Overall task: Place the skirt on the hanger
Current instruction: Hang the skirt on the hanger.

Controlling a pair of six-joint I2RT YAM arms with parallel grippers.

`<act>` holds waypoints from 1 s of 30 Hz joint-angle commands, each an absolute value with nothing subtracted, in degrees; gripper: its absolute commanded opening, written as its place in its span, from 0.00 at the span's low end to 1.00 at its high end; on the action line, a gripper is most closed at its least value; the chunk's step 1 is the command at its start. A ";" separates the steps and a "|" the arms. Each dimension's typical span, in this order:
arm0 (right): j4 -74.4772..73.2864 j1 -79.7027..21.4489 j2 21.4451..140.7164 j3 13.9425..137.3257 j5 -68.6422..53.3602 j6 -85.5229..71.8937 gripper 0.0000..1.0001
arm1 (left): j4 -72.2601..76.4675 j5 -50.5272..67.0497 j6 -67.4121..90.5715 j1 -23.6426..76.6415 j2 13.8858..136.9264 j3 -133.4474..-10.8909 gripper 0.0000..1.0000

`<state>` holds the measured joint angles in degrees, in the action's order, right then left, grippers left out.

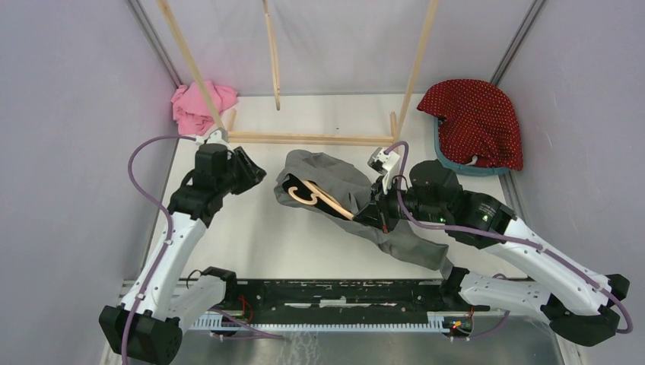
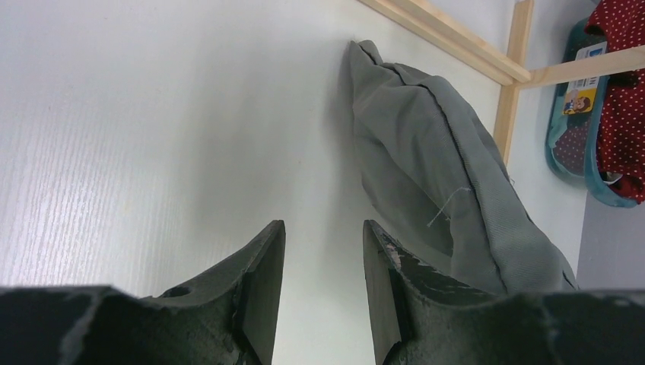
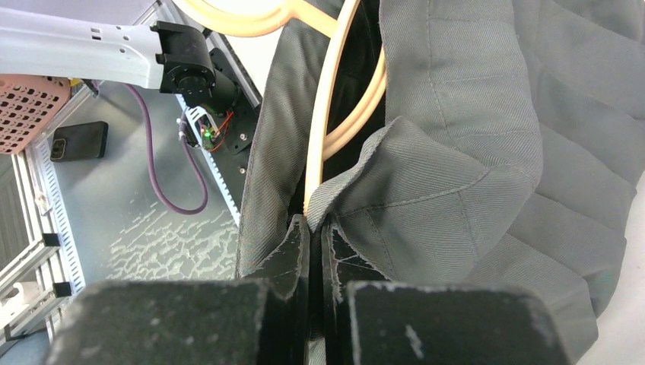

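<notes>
The left arm bends forward toward one o'clock, its left gripper (image 1: 249,169) parted and empty over the white table (image 1: 266,236). At centre, the grey skirt (image 1: 338,171) lies partly around the wooden hanger (image 1: 319,196). The right arm reaches toward ten o'clock, with the right gripper (image 3: 312,224) clamped on the skirt's edge beside the hanger. At two o'clock, the label (image 2: 581,95) on the teal basket (image 2: 554,144) is too small to read.

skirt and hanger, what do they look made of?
skirt: grey woven cloth, probably a cotton-type twill, matte. Fine diagonal weave lines and stitched seams show in the right wrist view.
hanger: pale tan, smooth, slight sheen, rounded bars. No grain visible, so it could be plastic or varnished wood.
</notes>
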<state>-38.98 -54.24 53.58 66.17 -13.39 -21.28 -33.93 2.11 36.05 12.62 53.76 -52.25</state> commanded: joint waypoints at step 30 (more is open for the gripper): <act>-11.84 -53.90 52.47 46.30 -23.68 -23.69 0.01 | -19.44 9.98 42.20 12.50 48.11 -33.96 0.76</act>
<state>-21.58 -54.19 53.45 46.76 -20.32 -23.38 -25.32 8.71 39.22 12.62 51.18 -33.82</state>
